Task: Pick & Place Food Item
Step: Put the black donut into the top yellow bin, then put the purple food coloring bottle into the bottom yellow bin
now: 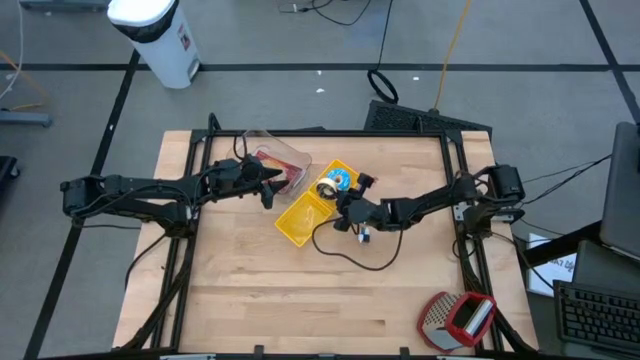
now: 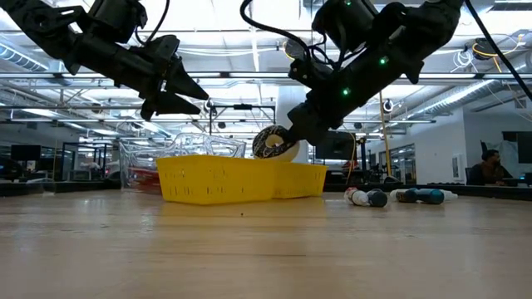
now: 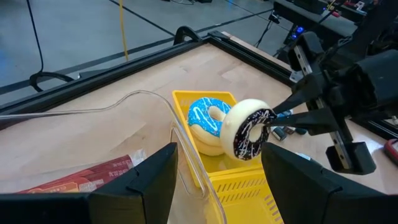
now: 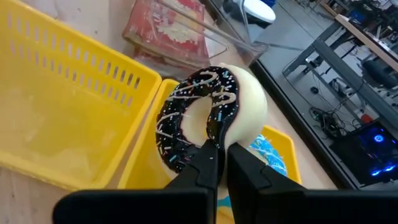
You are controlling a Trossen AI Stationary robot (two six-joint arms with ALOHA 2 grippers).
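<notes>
From above, we see the right pincer (image 1: 345,205) reaching in over the yellow basket (image 1: 300,215) on the wooden counter (image 1: 250,290), beside the blue-iced doughnut (image 1: 335,181) already lying in the far compartment. The left pincer (image 1: 268,178) hovers by the clear plastic box (image 1: 280,160), just beyond the basket.

At counter height, we see the chocolate doughnut (image 2: 270,142) hanging on edge just above the basket rim (image 2: 241,162), so we judge the coming move is straight down.

Through the left wrist camera, the left pincer's fingers (image 3: 140,186) stand apart, grasping nothing. The chocolate doughnut (image 3: 249,129) shows a pale, soft-looking side and dark icing with sprinkles, its hole facing us.

Through the right wrist camera, the right pincer (image 4: 219,158) is clenched on the doughnut's ring (image 4: 205,118), one finger through the hole. The slotted hard-plastic basket (image 4: 74,81) lies directly beneath; the red-labelled packet (image 4: 165,25) sits in the clear box beyond.
</notes>
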